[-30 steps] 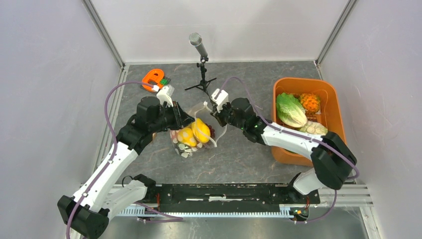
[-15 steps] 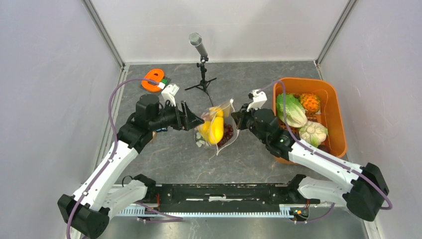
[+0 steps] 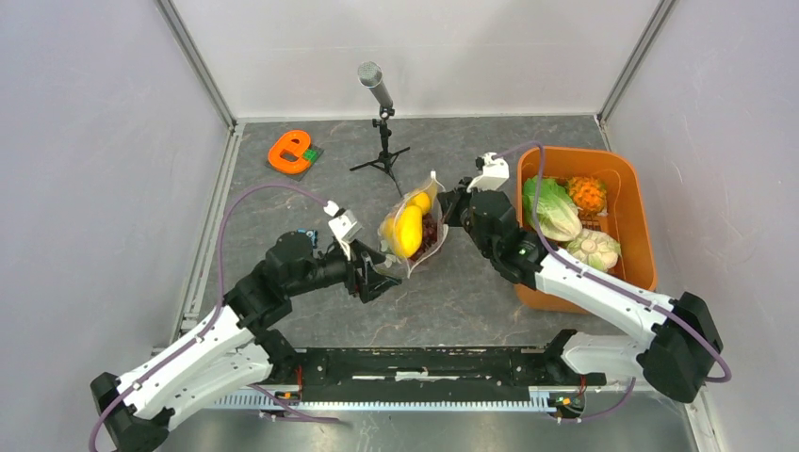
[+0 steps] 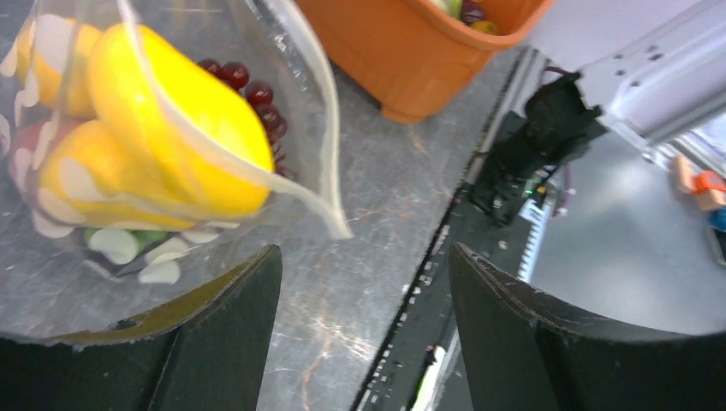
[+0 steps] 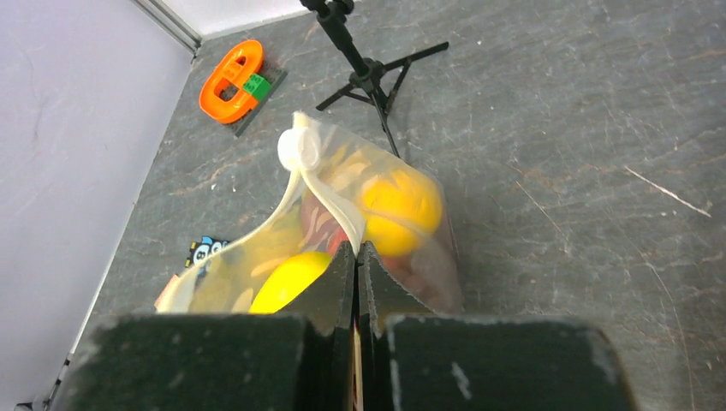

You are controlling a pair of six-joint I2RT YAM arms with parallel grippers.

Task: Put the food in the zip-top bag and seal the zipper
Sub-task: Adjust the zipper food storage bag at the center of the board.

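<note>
The zip-top bag (image 3: 412,235) is clear with white dots and holds yellow fruits (image 3: 408,229) and dark grapes (image 3: 431,232). My right gripper (image 3: 451,211) is shut on the bag's zipper strip (image 5: 330,203) and holds the bag up by that edge; in the right wrist view the jaws (image 5: 355,250) pinch the strip. My left gripper (image 3: 374,281) is open and empty, just near-left of the bag's lower corner. In the left wrist view (image 4: 364,330) the bag (image 4: 145,145) lies ahead to the left, its whitish strip (image 4: 300,193) curving loose. Lettuce (image 3: 549,209) and a pineapple (image 3: 587,193) lie in the tub.
The orange tub (image 3: 629,193) stands at the right, close behind my right arm, with a whitish vegetable (image 3: 594,250) in it. A microphone on a tripod (image 3: 382,132) stands behind the bag. An orange toy (image 3: 290,151) lies at the back left.
My left gripper has let go of the bag and pulled back toward the near edge, open. My right gripper has carried the bag right and now holds it alone.
</note>
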